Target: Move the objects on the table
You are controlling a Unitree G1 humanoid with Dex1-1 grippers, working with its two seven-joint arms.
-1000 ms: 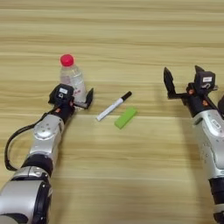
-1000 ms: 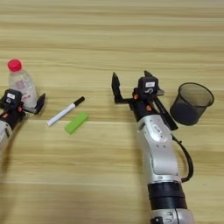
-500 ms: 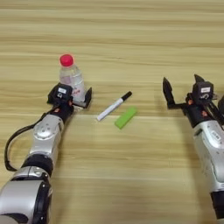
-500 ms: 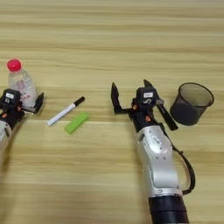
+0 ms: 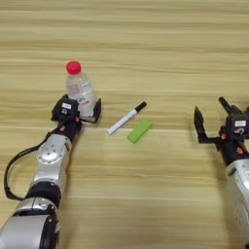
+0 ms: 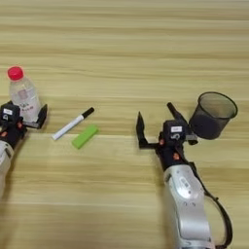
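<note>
Left eye view gives us the light-wood table [image 5: 146,44] filling the frame. At lower right, our right gripper [image 6: 157,122] hovers with its two black fingers spread wide, holding nothing. At mid left, our left gripper [image 5: 78,109] has its fingers on either side of the base of the upright clear bottle with the red cap [image 5: 80,88]; we cannot tell whether they press on it. Near centre, the green block [image 5: 139,131] lies just beside the white pen with a black cap [image 5: 126,118], both slanted, apart from either gripper.
</note>
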